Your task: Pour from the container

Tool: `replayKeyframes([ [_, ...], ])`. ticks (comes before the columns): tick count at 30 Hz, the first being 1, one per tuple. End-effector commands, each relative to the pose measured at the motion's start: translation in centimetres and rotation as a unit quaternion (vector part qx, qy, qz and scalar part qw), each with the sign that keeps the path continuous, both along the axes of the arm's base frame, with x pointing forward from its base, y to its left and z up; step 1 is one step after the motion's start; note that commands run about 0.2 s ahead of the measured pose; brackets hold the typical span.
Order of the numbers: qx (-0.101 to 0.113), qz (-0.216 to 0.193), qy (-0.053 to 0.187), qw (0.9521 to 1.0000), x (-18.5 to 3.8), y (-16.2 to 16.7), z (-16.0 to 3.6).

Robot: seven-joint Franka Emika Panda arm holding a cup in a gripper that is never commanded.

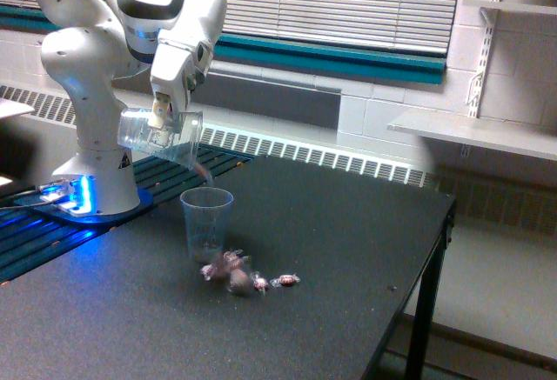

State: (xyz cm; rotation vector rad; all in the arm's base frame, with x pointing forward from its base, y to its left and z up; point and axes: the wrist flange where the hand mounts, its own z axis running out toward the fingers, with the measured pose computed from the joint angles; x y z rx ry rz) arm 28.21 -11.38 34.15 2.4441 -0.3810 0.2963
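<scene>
Exterior view: gripper (158, 112) clenching clear wide-mouthed plastic tumbler (160, 137), tipping it above narrower bluish clear cup (207, 224) at near left of black table (348, 250). Risking more spilling, wrapped candies (239, 274) already lying beside that cup, pour overshooting its rim.

Closed window blinds (348, 2) above a teal sill, white block wall, wall shelves (474, 132) on the exterior view's right.
</scene>
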Motion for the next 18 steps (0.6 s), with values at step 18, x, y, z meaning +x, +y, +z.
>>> replayKeyframes([
  [18, -0.014, -0.005, 0.006, 0.9999, -1.03, 0.15, -1.03],
])
